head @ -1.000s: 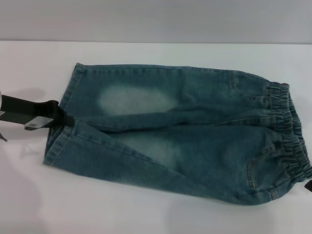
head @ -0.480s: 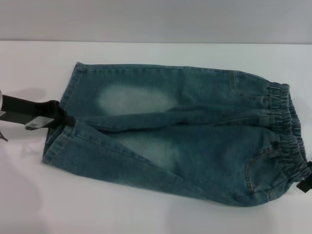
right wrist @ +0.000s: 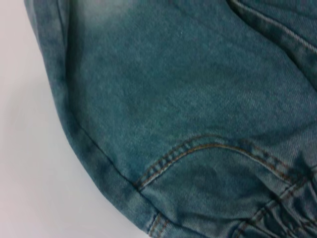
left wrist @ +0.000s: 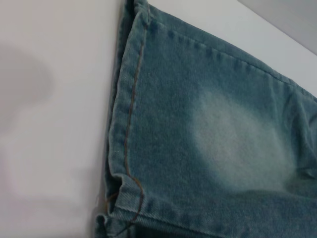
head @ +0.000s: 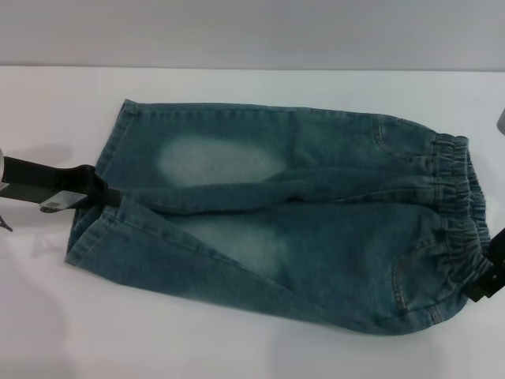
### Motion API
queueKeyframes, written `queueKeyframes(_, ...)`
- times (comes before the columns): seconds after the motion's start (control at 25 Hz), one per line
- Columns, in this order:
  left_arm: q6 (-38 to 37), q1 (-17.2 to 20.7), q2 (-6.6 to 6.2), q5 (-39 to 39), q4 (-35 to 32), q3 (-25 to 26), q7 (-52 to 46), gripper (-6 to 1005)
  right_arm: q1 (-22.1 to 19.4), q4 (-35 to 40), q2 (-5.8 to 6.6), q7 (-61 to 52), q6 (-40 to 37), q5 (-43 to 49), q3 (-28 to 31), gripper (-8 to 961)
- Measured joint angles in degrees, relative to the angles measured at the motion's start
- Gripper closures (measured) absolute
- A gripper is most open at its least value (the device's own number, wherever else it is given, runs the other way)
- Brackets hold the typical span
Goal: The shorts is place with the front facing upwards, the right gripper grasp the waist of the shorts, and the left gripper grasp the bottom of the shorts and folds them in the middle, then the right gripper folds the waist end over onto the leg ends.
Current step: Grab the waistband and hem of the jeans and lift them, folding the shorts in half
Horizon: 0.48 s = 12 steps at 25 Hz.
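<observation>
The blue-green denim shorts (head: 300,213) lie front up on the white table (head: 237,347), with the gathered waist (head: 458,197) at the right and the bottom hems (head: 83,237) at the left. My left gripper (head: 109,196) meets the hems where the two legs join, its narrow black tip closed on the denim. The left wrist view shows a stitched hem (left wrist: 126,114) bunched at one end. My right gripper (head: 483,278) presses against the near end of the waist. The right wrist view shows a pocket seam (right wrist: 198,148) and ruffled elastic (right wrist: 277,213).
A grey wall (head: 252,31) runs along the table's far edge. Bare white tabletop surrounds the shorts on the near and far sides. A pale object (head: 500,118) shows at the right border.
My right gripper has come in from the right edge, up and leftward, against the waist's near end, which has bunched leftward. The near leg hem has slid slightly left. The left gripper has stayed put.
</observation>
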State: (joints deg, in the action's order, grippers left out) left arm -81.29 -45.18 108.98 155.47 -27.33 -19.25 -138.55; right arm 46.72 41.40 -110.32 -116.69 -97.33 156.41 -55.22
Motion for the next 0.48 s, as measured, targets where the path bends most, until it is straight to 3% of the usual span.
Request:
queueKeyframes(0.4,0.11,-0.08,-0.47,-0.09,-0.01,0.13,0.03,984,0.63,-0.53,-0.08,0.81,0.75,0.34,-0.54,425)
queueKeyframes(0.48,0.35,-0.24,-0.54,-0.21,-0.05,0.17,0.02,984,0.67,-0.66,-0.08,0.99,0.75,0.40,-0.56,521)
